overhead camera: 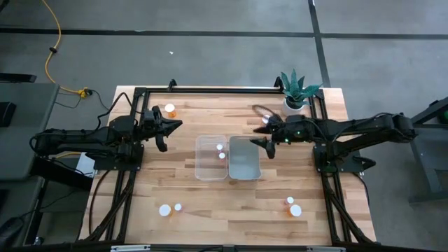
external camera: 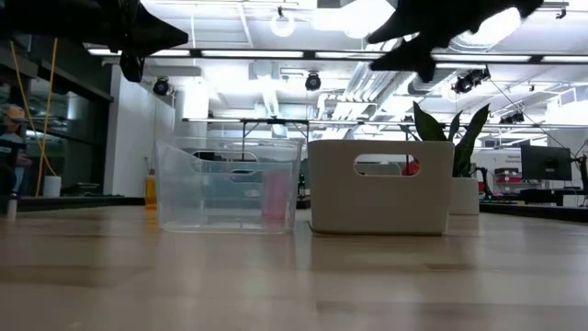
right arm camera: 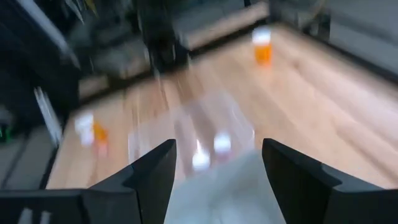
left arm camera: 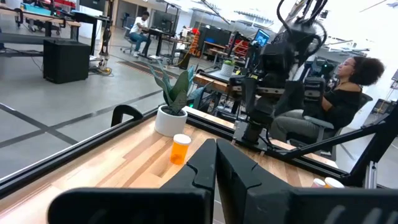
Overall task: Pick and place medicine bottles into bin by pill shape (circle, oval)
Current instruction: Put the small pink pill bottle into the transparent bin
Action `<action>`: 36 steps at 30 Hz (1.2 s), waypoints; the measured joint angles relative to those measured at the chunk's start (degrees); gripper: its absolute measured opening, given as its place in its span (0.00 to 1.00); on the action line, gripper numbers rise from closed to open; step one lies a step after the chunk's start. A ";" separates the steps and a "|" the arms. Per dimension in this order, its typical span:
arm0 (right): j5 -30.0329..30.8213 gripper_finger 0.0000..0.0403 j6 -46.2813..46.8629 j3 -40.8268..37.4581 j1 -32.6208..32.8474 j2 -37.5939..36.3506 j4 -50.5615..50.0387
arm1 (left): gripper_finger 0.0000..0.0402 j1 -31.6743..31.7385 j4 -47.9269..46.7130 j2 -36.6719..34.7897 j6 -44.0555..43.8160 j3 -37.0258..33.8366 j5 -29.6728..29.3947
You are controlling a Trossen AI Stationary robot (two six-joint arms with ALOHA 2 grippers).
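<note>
A pale butcher-block worktop (overhead camera: 175, 175) inside a black frame is standing on grey concrete, with a bright open workshop of desks, monitors and ceiling lights stretching behind it, where one person (left arm camera: 348, 87) is sitting near the far rail. Two dark arms are reaching inward. The left claw (overhead camera: 166, 131) is hovering left of the bins, its fingers meeting, clenched on nothing. The right claw (overhead camera: 262, 143) is hanging over the edge of the white bin (overhead camera: 245, 175), fingers spread, released and empty. Two bins are sitting side by side at centre: the clear bin (overhead camera: 201, 168) is holding two medicine bottles (overhead camera: 220, 151). Six more are showing on the wood: one near the left claw (overhead camera: 170, 109), two at front left (overhead camera: 170, 208), two at front right (overhead camera: 293, 206), one by the right arm (overhead camera: 266, 121). One potted plant (overhead camera: 297, 91) is standing at the back right corner.
</note>
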 joint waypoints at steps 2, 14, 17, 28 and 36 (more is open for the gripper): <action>0.01 0.58 3.09 5.21 2.58 1.22 -13.34 | 0.00 0.00 0.00 0.00 0.11 0.00 0.00; -11.11 0.58 49.04 23.41 21.50 16.67 -58.36 | 0.00 -0.02 -0.02 0.02 0.08 0.00 -0.01; -13.88 0.58 57.35 23.67 25.62 20.25 -58.60 | 0.00 -0.02 -0.02 0.02 -0.02 0.00 0.00; -19.65 0.58 68.20 23.67 32.14 31.92 -57.50 | 0.00 -0.02 -0.02 0.02 0.01 0.00 0.00; -20.73 0.58 67.85 23.67 32.85 36.77 -56.29 | 0.00 -0.02 -0.02 0.02 0.00 0.00 0.00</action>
